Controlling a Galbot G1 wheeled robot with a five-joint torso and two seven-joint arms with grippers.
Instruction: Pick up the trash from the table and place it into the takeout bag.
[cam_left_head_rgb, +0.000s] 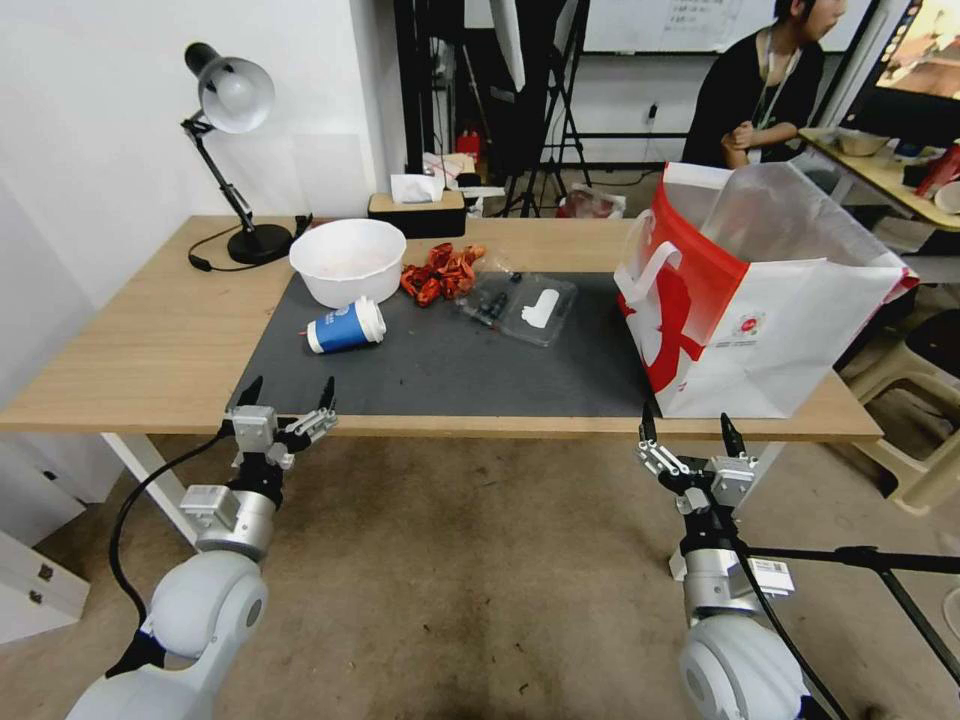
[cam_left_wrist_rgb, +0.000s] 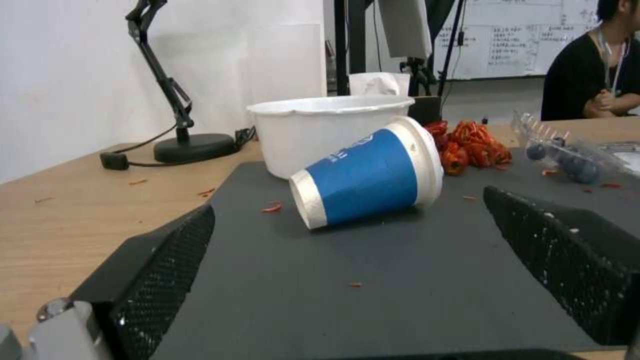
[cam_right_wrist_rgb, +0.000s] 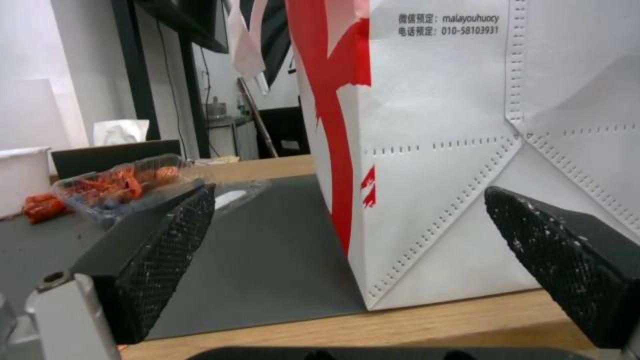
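On the table (cam_left_head_rgb: 150, 330), a blue paper cup with a white lid (cam_left_head_rgb: 345, 327) lies on its side on the dark mat (cam_left_head_rgb: 450, 375). Behind it are a white bowl (cam_left_head_rgb: 347, 260), a heap of red shells (cam_left_head_rgb: 440, 272) and a clear plastic container (cam_left_head_rgb: 520, 305). The white and red takeout bag (cam_left_head_rgb: 750, 300) stands open at the table's right end. My left gripper (cam_left_head_rgb: 288, 397) hangs open at the front edge, short of the cup (cam_left_wrist_rgb: 367, 175). My right gripper (cam_left_head_rgb: 692, 430) is open just before the bag (cam_right_wrist_rgb: 433, 150), a little higher than the tabletop.
A black desk lamp (cam_left_head_rgb: 235, 150) and its cable stand at the back left. A tissue box (cam_left_head_rgb: 415, 205) sits at the back edge. Small red crumbs dot the mat. A plastic stool (cam_left_head_rgb: 915, 410) stands right of the table, and a tripod leg (cam_left_head_rgb: 860, 558) crosses near my right arm.
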